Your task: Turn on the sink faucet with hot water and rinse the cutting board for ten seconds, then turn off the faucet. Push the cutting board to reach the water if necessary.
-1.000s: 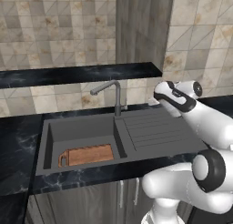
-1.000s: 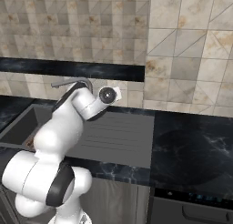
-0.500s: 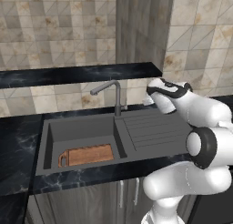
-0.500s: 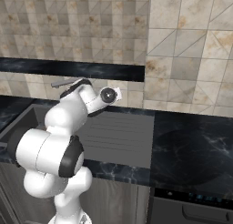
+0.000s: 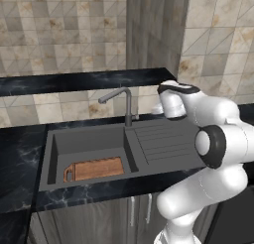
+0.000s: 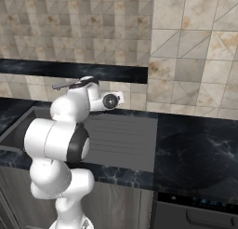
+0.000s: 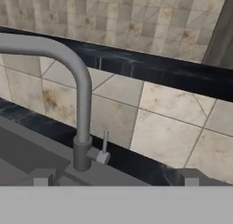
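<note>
Faucet [image 7: 82, 104] stands just ahead of the hand [image 7: 116, 177], small lever [image 7: 104, 148] upright between its parted, empty fingertips [image 7: 43, 177]. Cutting board [image 5: 94, 168] lies well apart, in the sink [image 5: 89, 141].

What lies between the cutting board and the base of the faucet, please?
In the left base view, only bare dark basin floor and the wall and rim of the sink separate the cutting board from the faucet; no water runs.
</note>
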